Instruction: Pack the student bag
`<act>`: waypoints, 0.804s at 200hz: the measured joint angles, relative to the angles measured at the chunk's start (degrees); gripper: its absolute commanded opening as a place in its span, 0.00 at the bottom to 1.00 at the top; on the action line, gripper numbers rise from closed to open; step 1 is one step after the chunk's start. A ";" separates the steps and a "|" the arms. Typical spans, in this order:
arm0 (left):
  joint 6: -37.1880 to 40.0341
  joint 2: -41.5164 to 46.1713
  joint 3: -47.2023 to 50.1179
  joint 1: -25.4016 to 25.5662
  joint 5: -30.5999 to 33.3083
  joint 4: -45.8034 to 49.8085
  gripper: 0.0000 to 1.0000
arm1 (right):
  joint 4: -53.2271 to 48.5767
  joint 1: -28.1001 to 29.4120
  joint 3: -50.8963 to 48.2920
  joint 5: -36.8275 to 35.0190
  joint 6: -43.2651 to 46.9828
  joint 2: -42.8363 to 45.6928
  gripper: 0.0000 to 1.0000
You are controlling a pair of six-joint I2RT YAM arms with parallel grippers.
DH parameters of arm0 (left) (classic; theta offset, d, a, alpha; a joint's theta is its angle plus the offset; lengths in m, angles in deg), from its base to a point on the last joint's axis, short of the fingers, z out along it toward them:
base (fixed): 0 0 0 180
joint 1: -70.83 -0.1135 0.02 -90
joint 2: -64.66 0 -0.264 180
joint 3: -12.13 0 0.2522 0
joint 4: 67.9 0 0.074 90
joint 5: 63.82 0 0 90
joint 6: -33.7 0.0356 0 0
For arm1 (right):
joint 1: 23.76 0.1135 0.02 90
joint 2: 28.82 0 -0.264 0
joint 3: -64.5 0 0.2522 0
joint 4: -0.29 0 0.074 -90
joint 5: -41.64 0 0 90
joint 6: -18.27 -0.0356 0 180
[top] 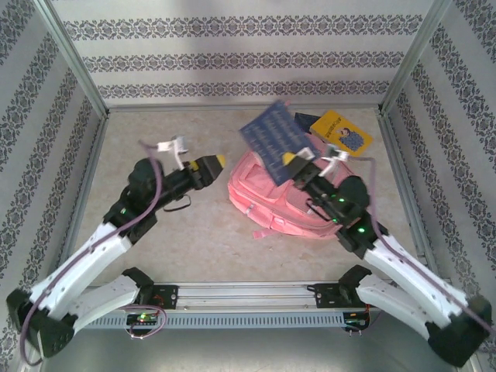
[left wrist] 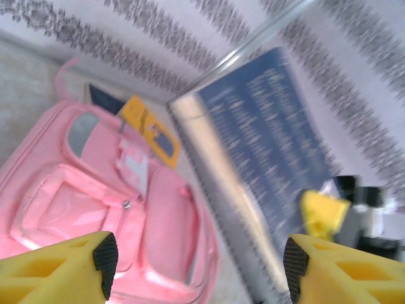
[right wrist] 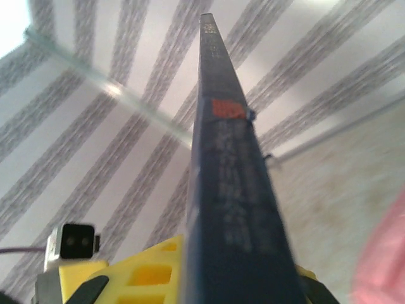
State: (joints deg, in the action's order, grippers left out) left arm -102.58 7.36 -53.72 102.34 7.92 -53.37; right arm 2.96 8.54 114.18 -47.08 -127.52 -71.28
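Pink student bag (top: 283, 203) (left wrist: 95, 209) lies flat on the table (top: 155, 232) right of centre, front pockets up; its long axis runs near-left to far-right with the handle end toward the far right, and what is inside cannot be told. Right gripper (top: 298, 161) (right wrist: 234, 285) has its jaws clamped on a blue notebook (top: 271, 139) (left wrist: 272, 158) (right wrist: 221, 190), held tilted above the bag's far edge. Left gripper (top: 211, 163) (left wrist: 196, 259) hovers just left of the bag, jaws apart, holding nothing; a yellow book (top: 342, 132) (left wrist: 149, 130) lies on the table just beyond the bag's far right end.
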 measured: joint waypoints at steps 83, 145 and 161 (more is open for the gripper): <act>10.97 -47.15 -36.94 11.96 -10.40 14.99 0.66 | -37.13 -27.67 1.70 -12.90 7.30 14.56 0.00; 14.62 -72.78 -69.26 17.64 -14.27 26.29 0.63 | -43.15 -27.67 3.87 -18.56 10.25 15.72 0.00; 14.60 -76.72 -72.63 17.90 -14.78 28.37 0.63 | -43.82 -27.52 4.55 -19.28 11.23 16.13 0.00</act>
State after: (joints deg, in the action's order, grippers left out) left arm -87.98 -69.36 -126.35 120.24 -6.86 -25.00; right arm -40.87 -18.98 118.73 -66.35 -116.29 -55.15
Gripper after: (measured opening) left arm 0.628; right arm 0.138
